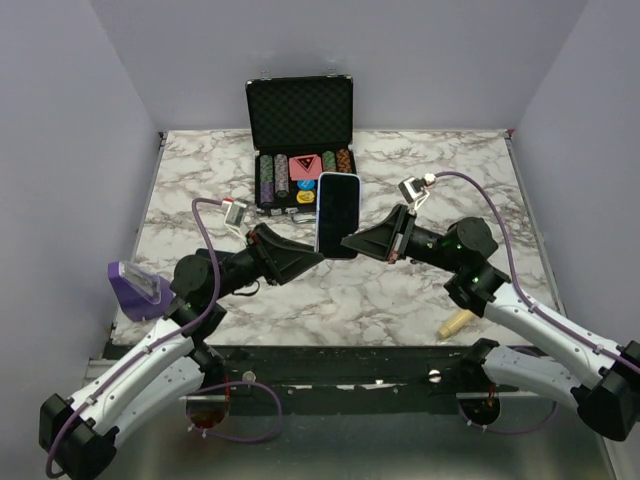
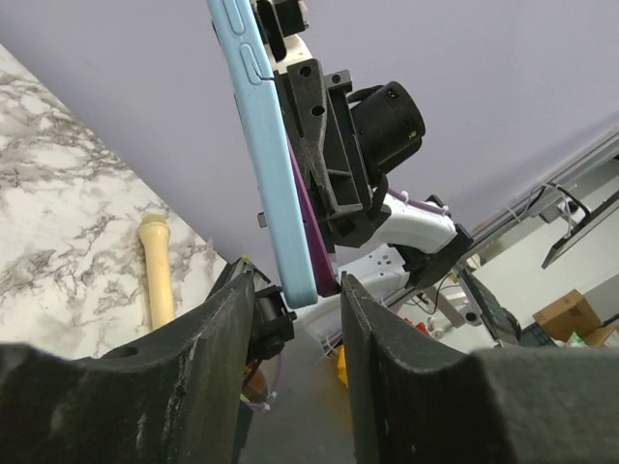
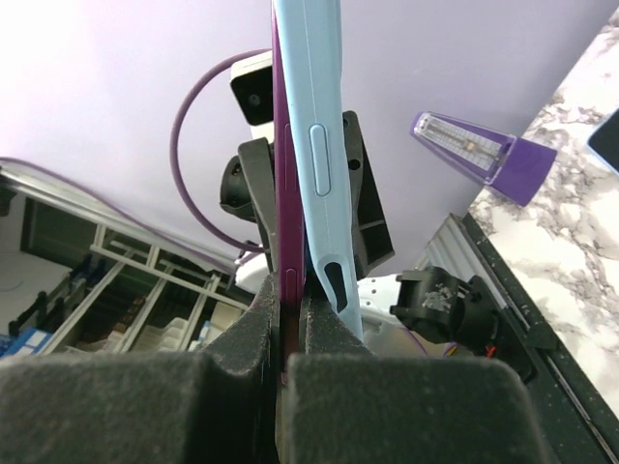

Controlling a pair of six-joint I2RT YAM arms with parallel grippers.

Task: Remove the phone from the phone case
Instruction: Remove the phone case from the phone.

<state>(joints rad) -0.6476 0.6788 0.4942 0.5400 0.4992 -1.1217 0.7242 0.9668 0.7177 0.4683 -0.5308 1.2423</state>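
The phone in its light blue case (image 1: 338, 215) is held upright above the table's middle, between both grippers. In the right wrist view the purple phone (image 3: 288, 193) and the blue case (image 3: 319, 145) have parted at the near edge. My right gripper (image 3: 288, 295) is shut on the phone's edge alone, with the case just outside its right finger; it also shows in the top view (image 1: 352, 243). My left gripper (image 2: 298, 290) is open, and its fingers (image 2: 218, 329) straddle the end of the case (image 2: 271, 164) and phone (image 2: 317, 242) without touching. It reaches in from the left (image 1: 318, 258).
An open black poker-chip case (image 1: 300, 130) stands at the back centre behind the phone. A purple metronome (image 1: 135, 288) sits at the left table edge. A wooden peg (image 1: 455, 322) lies near the front right edge. Marble tabletop (image 1: 450, 180) all around.
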